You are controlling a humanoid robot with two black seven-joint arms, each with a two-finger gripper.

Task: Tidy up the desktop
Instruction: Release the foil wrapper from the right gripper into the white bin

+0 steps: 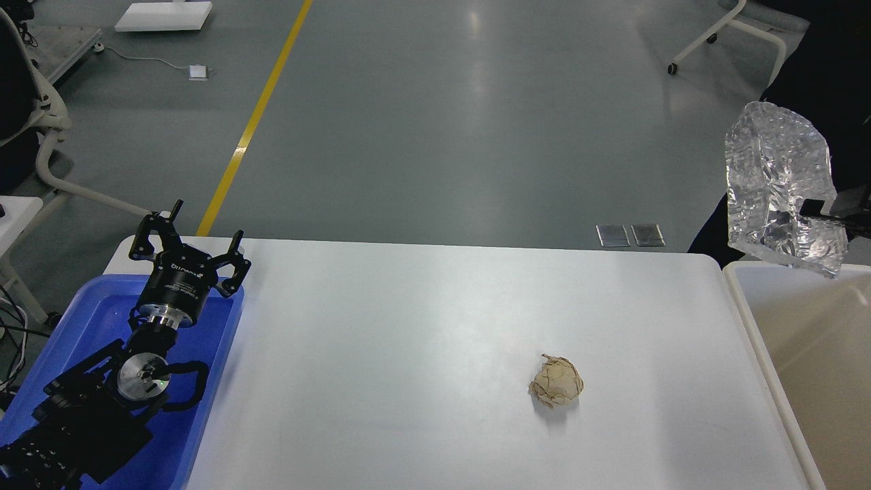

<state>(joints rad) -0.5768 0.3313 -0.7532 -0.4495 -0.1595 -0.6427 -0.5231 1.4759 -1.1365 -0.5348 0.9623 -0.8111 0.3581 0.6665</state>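
The white desktop (408, 327) fills the lower middle of the head view. A crumpled beige paper ball (556, 381) lies on it right of centre. My right gripper (816, 207) comes in from the right edge and is shut on a crinkled silver foil bag (776, 184), holding it in the air above the far corner of the cream-white bin (742, 299). My left gripper (189, 238) is open and empty, its fingers spread, over the far end of the blue tray (81, 320) at the desktop's left side.
A person in dark clothes (830, 75) stands behind the bin at the right edge. White chair frames stand at the far right (721, 27) and far left (47, 136). A yellow floor line (255, 116) runs beyond the table.
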